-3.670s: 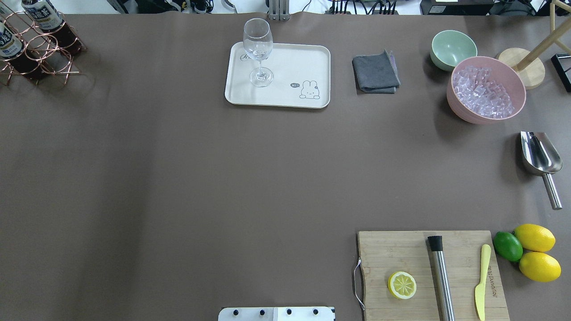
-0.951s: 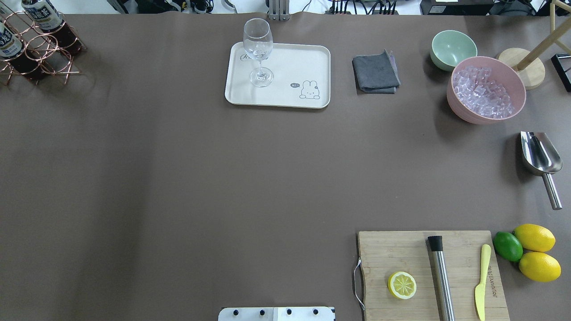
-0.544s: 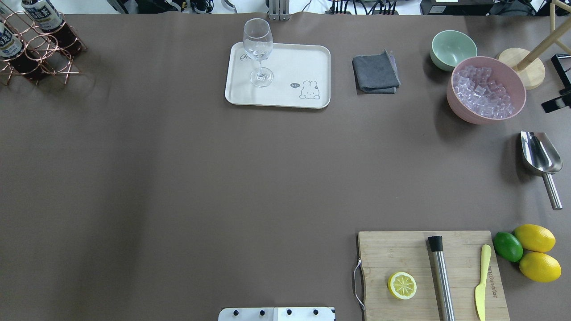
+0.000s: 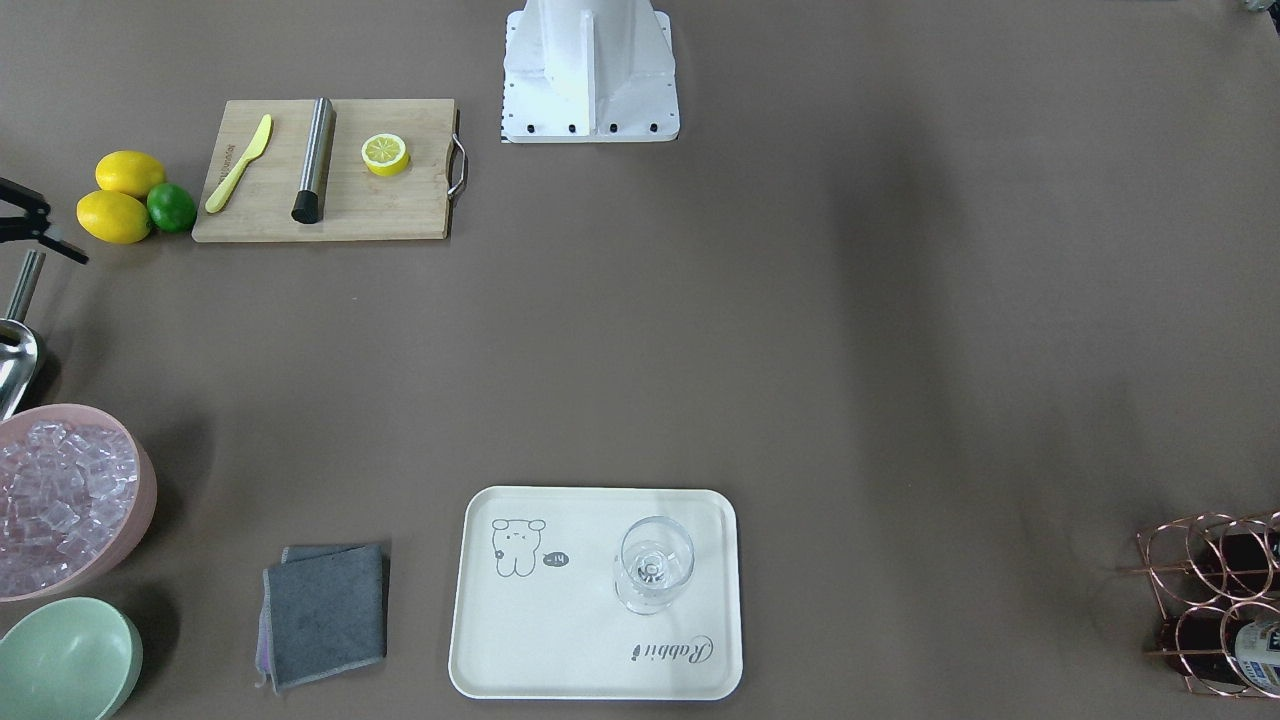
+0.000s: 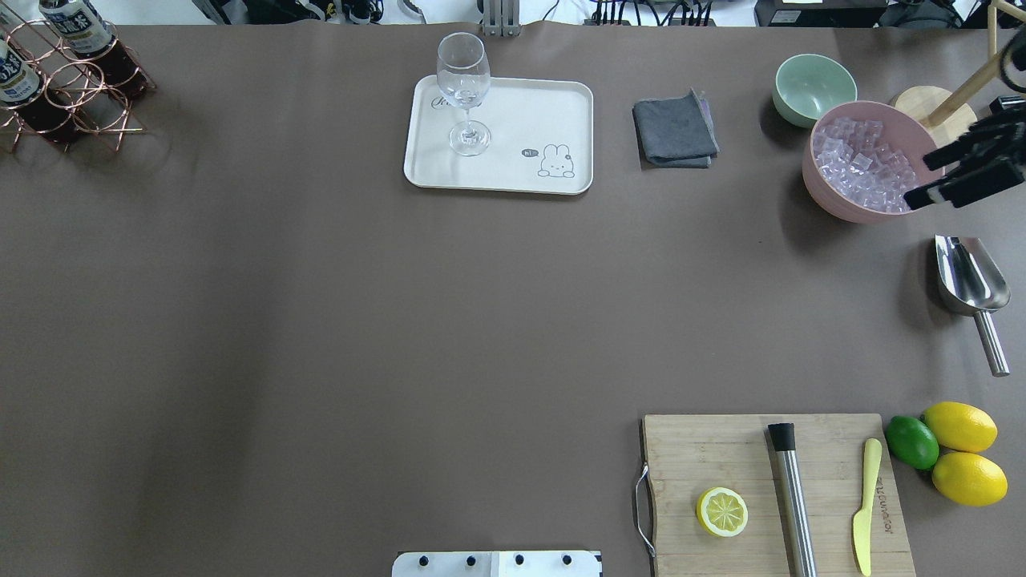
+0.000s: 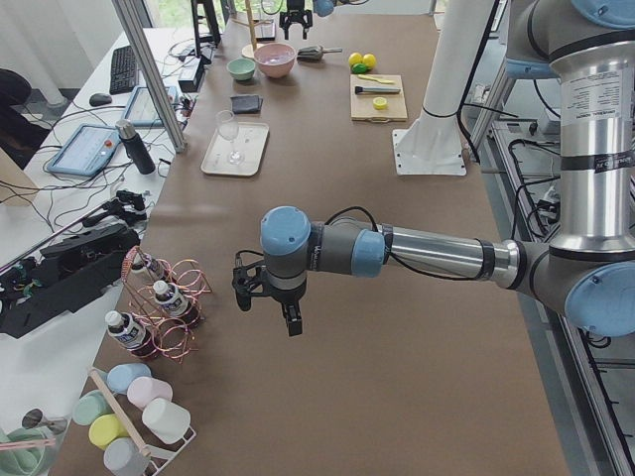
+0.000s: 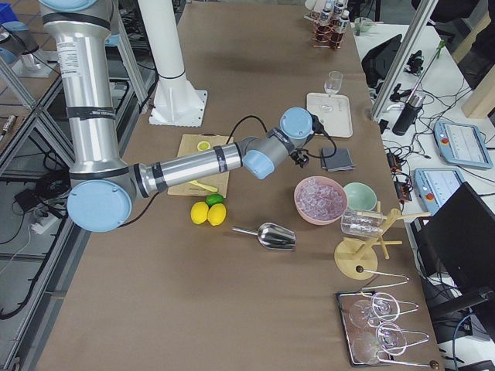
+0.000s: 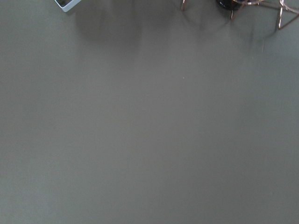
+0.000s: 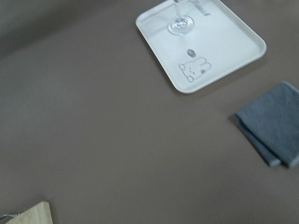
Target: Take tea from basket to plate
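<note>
Bottles of tea [image 6: 169, 296] sit in the basket [image 6: 179, 337], three that I can count, white caps poking up through the copper rings, each leaning a little. From the end of the surface [image 5: 321, 320] the left gripper [image 6: 268, 309] hangs above bare brown cover. The basket is near it, out ahead and lower, on the side away from the robot's base. Whether its jaws are apart I cannot tell from there. The right gripper [image 5: 918, 182] hovers over the rim of the pink bowl of ice [image 5: 817, 196], jaws spread with nothing between them. The plate [image 5: 513, 172] lies well apart from both, far off to that gripper's left, and a wine glass [image 5: 467, 100] stands on its basket-ward half.

A bottle like that looks full, so I'd guess some heft for its size. Its thin plastic walls would likely give under a hard squeeze, and the glossy label may slip. The rings hem in the lower body, so the shoulder and capped neck standing clear look like the place to take it. Lifting along the lean should keep it from snagging wire.

The plate reads "Rabbit" in script, with "hi" in a bubble beside the cartoon animal. The bottle labels carry Chinese characters too small to read. The cutting board [image 5: 769, 489] bears a burnt-in word I cannot make out.
</note>
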Controlling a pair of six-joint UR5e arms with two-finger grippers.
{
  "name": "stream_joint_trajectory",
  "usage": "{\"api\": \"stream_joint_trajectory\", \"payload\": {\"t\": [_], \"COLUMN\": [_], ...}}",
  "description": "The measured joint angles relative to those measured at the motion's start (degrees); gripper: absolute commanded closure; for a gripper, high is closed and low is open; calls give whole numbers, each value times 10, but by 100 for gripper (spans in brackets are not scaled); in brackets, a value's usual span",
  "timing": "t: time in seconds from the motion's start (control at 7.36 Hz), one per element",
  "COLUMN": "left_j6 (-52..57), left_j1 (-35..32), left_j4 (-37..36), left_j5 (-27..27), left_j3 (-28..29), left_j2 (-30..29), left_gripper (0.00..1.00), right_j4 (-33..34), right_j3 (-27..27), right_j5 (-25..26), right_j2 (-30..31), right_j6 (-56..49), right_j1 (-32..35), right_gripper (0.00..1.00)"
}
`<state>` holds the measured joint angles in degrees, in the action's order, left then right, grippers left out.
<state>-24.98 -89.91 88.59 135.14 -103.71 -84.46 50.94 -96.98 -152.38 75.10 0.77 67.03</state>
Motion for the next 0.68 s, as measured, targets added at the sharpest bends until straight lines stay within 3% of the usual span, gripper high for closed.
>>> {"api": "stream_joint_trajectory", "payload": {"t": [0.41, 0.68], "left_j6": [-316, -422], "left_j1": [0, -12], "left_j4": [-1, -8], "left_j5": [-10, -4], "left_j3": [6, 16], "left_j2": [-56, -88], "left_gripper": [2, 2], "right_j4": [-15, -43], "right_j3": [2, 5], "right_j5": [10, 17], "right_j2": [-95, -108], "right_j6": [0, 2], "right_j1": [-34, -41], "right_gripper": [0, 0]}}
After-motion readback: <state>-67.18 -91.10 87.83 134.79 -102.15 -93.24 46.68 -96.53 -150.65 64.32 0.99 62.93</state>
